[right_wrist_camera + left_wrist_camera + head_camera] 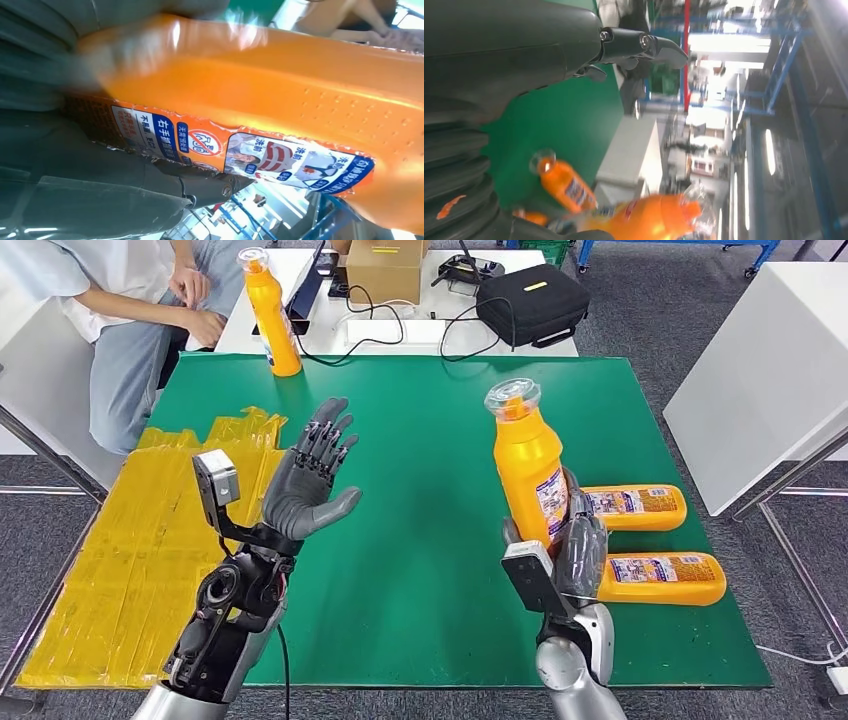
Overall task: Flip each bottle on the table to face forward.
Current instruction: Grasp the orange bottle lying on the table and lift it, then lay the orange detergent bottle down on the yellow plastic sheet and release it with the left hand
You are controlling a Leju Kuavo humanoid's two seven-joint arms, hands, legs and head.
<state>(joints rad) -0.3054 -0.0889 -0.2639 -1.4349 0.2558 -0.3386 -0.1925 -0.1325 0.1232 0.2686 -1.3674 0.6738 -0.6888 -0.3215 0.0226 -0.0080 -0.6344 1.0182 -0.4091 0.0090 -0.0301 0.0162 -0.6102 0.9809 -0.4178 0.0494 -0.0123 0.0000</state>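
Observation:
My right hand (578, 550) grips an upright orange bottle (527, 465) with a clear cap above the green table (420, 490); close up, the held orange bottle (280, 125) shows a blue and white label between my dark fingers (150, 195). Two more orange bottles lie on their sides just right of it, a farther lying bottle (634, 507) and a nearer lying bottle (660, 578). Another orange bottle stands at the far left edge (272, 315). My left hand (312, 475) is raised over the table's left half, fingers spread, holding nothing.
A yellow sheet (140, 550) covers the table's left end. A person (130, 310) sits behind the far left corner. Beyond the table stand a white desk (400, 335) with a cardboard box (385, 268) and a black case (530, 302). A white table (770, 370) is at right.

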